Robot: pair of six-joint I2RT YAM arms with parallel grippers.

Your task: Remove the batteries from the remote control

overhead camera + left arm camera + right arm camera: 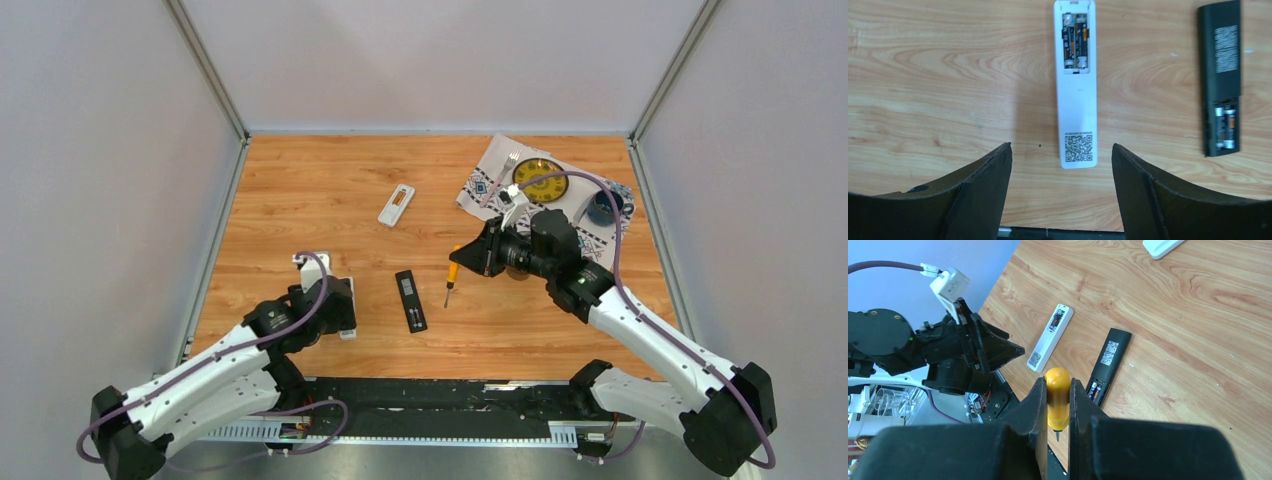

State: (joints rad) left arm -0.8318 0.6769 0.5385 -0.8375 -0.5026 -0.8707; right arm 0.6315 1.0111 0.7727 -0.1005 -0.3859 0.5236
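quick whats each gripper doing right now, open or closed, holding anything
Left gripper: open, holding nothing.
Right gripper: closed on the yellow-handled screwdriver.

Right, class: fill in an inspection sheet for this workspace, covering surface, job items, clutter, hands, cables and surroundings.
Surface: wooden table, light grain.
Job's things: white remote and black remote, backs open, batteries inside both.
Clutter: patterned cloth with yellow plate and fork; white oblong piece beyond.
Hands: left hand open over white remote; right hand shut on yellow screwdriver.
Cables: purple cable along each arm.
Surroundings: pale walls, metal frame posts.
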